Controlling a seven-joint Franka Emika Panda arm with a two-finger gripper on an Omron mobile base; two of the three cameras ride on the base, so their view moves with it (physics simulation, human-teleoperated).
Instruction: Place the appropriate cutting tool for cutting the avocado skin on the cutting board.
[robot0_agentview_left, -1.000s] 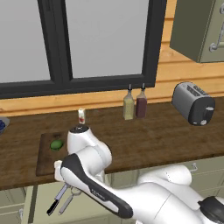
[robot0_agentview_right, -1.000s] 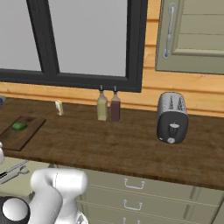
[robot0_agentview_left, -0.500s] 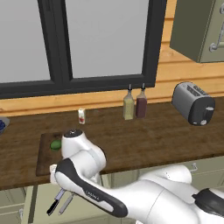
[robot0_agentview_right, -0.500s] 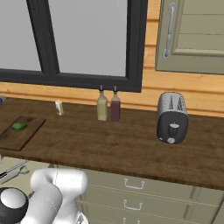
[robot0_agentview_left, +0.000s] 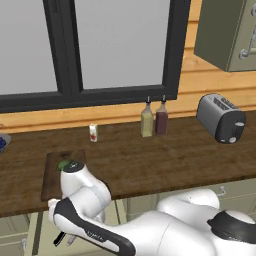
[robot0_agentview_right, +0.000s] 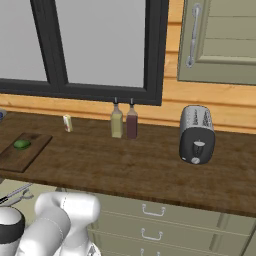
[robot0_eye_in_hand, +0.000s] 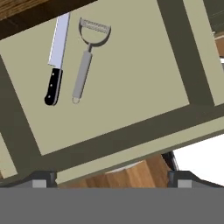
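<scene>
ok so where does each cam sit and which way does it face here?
Left base view: behind the arm on its left, facing forward and down over the counter, with the board and toaster; white arm in the foreground.
Right base view: behind on its right, same counter, toaster, board with avocado; arm at lower left.
Hand view: on the hand, looking down into an open drawer at the knife and peeler; open claw at the bottom.
Both base views share the bottles.
</scene>
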